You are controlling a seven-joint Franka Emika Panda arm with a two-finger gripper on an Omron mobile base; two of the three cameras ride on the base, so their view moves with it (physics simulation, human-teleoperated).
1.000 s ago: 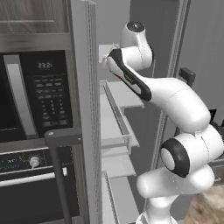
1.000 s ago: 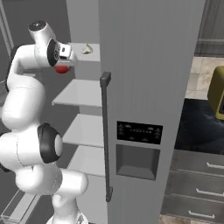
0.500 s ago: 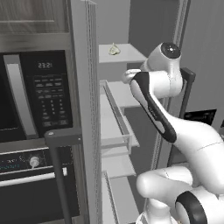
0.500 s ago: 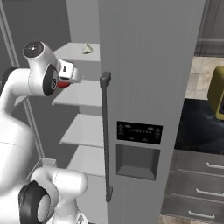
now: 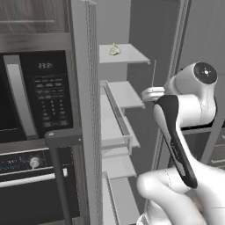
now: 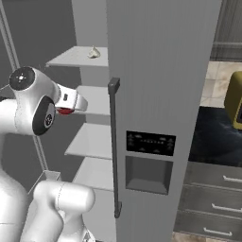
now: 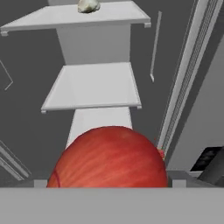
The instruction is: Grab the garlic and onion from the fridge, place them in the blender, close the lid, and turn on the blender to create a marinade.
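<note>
The fridge point(image 6: 160, 71) stands open, its white shelves point(image 7: 94, 85) in front of me. The garlic point(image 5: 114, 49) lies on the top shelf, also seen as the garlic point(image 6: 94, 52) and the garlic point(image 7: 88, 5). My gripper point(image 6: 67, 109) hangs in front of the middle shelves, below the garlic, shut on the red onion point(image 7: 109, 157). That onion point(image 6: 65, 111) shows as a red patch under the white hand. It hides the fingertips in the hand view. The blender and the lid are out of view.
The open left fridge door point(image 5: 83, 110) with clear bins point(image 5: 121, 127) stands edge-on beside my arm. A black microwave point(image 5: 39, 96) and oven point(image 5: 30, 176) sit left of it. The shut right fridge door has a dark bar handle point(image 6: 114, 146). Grey drawers point(image 6: 212, 189) lie at the right.
The arm has swung down and back from the top shelf to middle-shelf height, carrying the onion. The garlic still shows.
</note>
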